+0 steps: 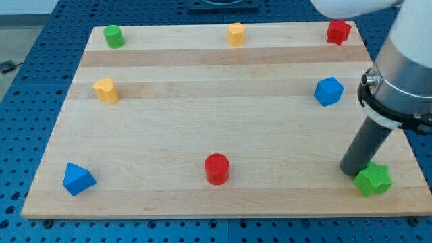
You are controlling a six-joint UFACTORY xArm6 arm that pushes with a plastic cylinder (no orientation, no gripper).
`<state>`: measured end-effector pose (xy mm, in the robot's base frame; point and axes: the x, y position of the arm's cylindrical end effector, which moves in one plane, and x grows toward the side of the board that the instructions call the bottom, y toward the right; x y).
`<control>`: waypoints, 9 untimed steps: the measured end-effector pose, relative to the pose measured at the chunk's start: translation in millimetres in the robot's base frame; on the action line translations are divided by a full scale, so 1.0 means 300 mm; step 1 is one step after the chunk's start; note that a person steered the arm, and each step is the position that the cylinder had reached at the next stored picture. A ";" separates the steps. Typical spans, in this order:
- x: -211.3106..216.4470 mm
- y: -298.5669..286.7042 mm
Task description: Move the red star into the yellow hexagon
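The red star [338, 31] sits at the board's top right corner. The yellow hexagon [235, 33] sits at the top edge near the middle, well to the left of the star. My tip [352, 172] rests on the board at the lower right, against the upper left side of a green star [373, 179]. The tip is far below the red star, with a blue block [329, 91] between them.
The wooden board [202, 128] also carries a green cylinder [113, 36] at the top left, a second yellow block [106, 90] at the left, a blue triangular block [77, 179] at the bottom left and a red cylinder [217, 169] at the bottom middle.
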<state>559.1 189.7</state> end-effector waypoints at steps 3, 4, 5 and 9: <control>-0.219 0.339; -0.360 0.351; -0.471 0.339; -0.950 0.224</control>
<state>274.0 257.0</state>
